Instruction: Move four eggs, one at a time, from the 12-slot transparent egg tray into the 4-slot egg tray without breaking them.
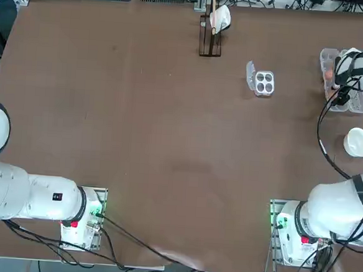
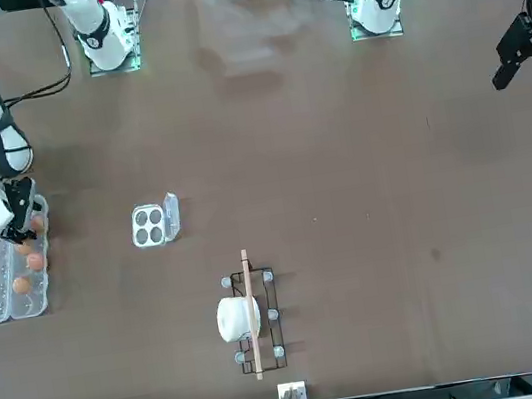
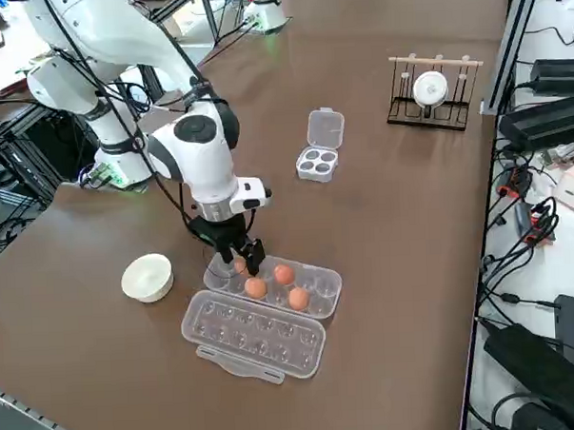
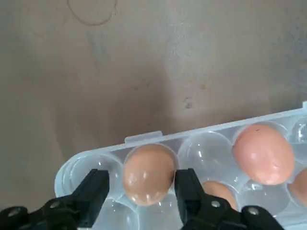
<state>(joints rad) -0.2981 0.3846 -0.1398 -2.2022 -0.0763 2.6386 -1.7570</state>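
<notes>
Orange egg [image 4: 147,173] between part-open right pincer [image 4: 142,189] fingers, ungripped.

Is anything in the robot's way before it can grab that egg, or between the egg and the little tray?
Nothing visible. The right gripper straddles an egg in the 12-slot transparent egg tray, whose lid is open. The table between it and the empty, open 4-slot egg tray is bare.

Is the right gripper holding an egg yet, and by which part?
Not visibly: the right gripper straddles an egg in the 12-slot tray, fingers at its sides.
</notes>
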